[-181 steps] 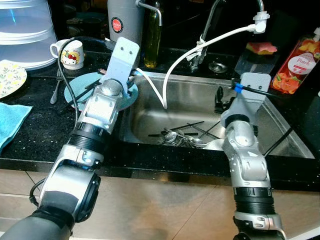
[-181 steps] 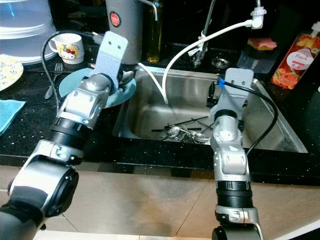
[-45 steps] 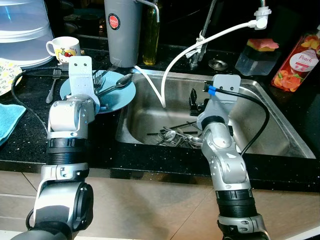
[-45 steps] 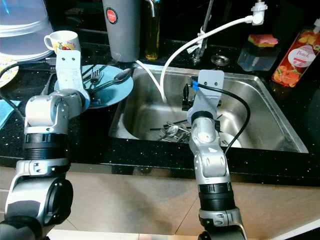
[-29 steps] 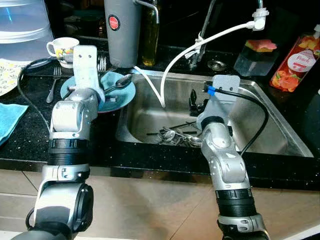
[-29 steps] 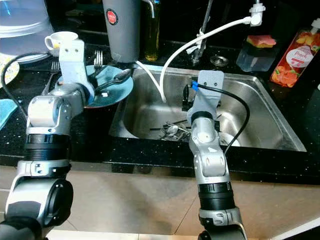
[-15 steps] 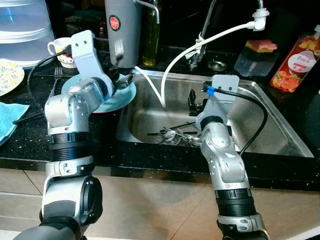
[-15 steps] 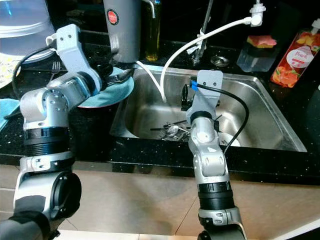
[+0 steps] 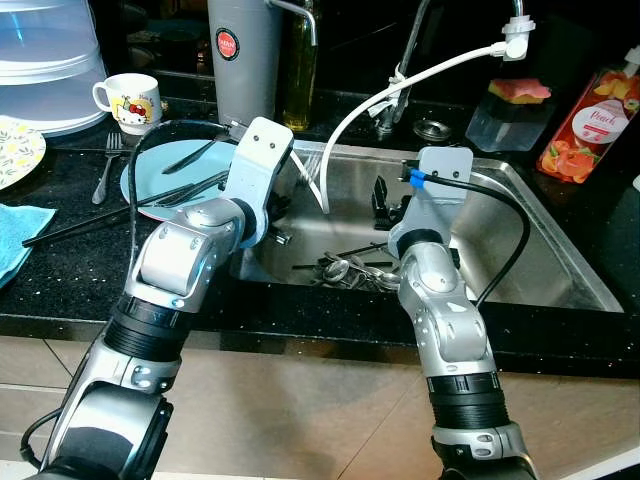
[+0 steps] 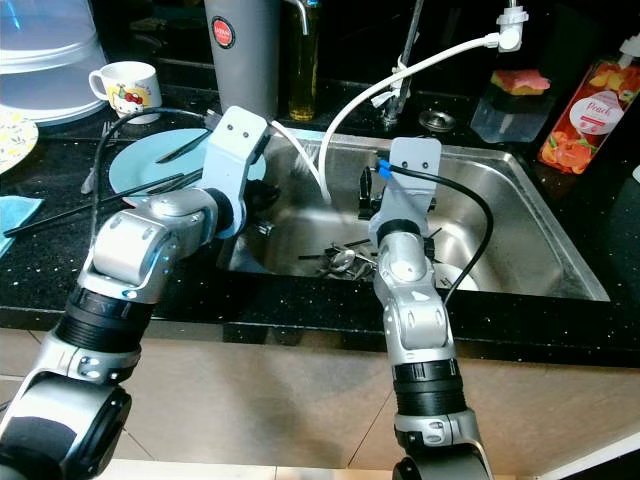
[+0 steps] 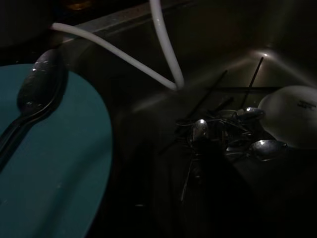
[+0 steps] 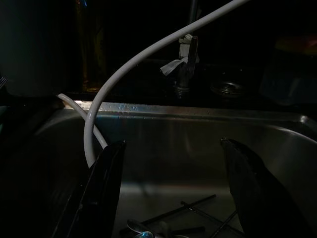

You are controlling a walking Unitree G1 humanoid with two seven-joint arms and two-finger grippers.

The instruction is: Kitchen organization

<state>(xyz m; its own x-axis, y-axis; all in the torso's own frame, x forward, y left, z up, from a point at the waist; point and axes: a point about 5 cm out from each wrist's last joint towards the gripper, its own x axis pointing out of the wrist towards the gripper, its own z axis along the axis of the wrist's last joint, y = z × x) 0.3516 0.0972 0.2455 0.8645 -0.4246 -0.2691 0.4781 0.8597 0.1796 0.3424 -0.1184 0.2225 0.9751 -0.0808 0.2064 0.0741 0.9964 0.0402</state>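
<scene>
Steel cutlery (image 9: 352,273), spoons and dark chopsticks tangled in one pile, lies on the floor of the sink (image 9: 560,262), beside a white bowl (image 11: 292,115) seen in the left wrist view. White hose (image 9: 345,135) drops from the tap into the basin near the pile.

Right tool (image 12: 173,191): over the sink, above the cutlery, its two black fingers (image 12: 106,183) spread wide apart, nothing between them.

Left tool (image 9: 280,205): at the sink's left rim, between plate and basin. Cannot tell whether its fingers are spread or closed.

Teal plate (image 9: 150,180) sits on the black bench (image 9: 70,270) just left of the sink, with a spoon (image 11: 39,87) and other utensils resting on it. A fork (image 9: 108,165) lies on the bench left of the plate.

Farther out: white mug (image 9: 128,98), grey canister (image 9: 240,60), oil bottle (image 9: 300,60), blue cloth (image 9: 15,245) at the left edge. Right of the sink: peach soap bottle (image 9: 585,120) and a clear container holding a sponge (image 9: 510,108).
</scene>
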